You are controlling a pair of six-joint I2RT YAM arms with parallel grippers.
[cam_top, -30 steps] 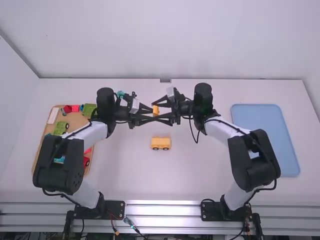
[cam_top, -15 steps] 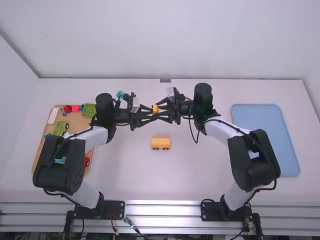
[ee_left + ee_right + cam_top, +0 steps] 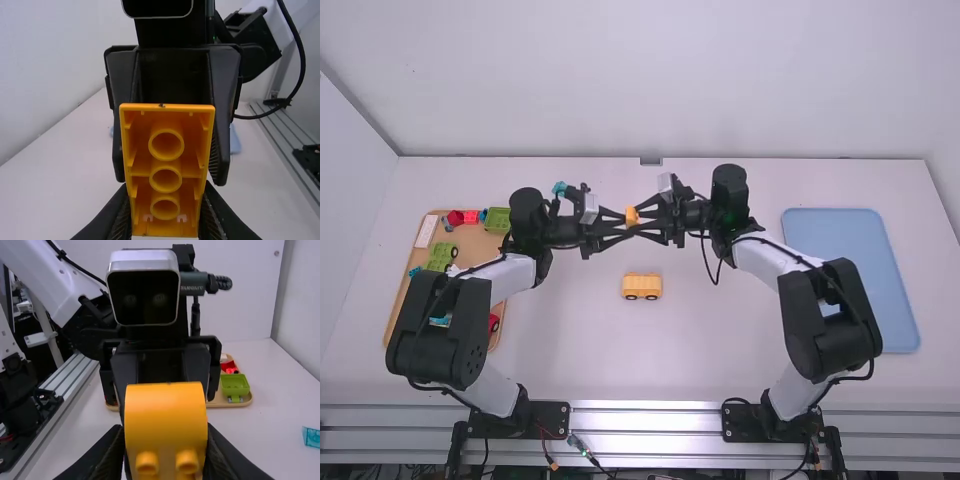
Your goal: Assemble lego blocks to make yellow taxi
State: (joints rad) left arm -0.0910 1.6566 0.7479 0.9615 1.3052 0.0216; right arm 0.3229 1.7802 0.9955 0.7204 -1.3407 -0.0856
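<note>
Yellow block: I have it between both sets of fingers, above the worktop [image 3: 690, 340], hollow underside with its tubes facing my left wrist camera; the block [image 3: 166, 130] is gripped by my left fingers only.
Left fingers: my left fingers [image 3: 623, 229] are narrow, pressed on the block's two sides.
Right fingers: my right fingers [image 3: 642, 222] are narrow too, around the block from the opposite end, not yet closed on it.
Change: in the earliest frame the right fingers are spread wider around the block; now they are drawn in closer to it. The left arm's wrist sits a touch nearer its base, and the right arm's wrist is slightly farther right.
Wheeled yellow piece: it sits [image 3: 642, 286] on the worktop, nearer the arm bases than the fingers, in the same spot as before.
Wooden tray: well left of the fingers, it [image 3: 470, 240] carries coloured blocks.
</note>
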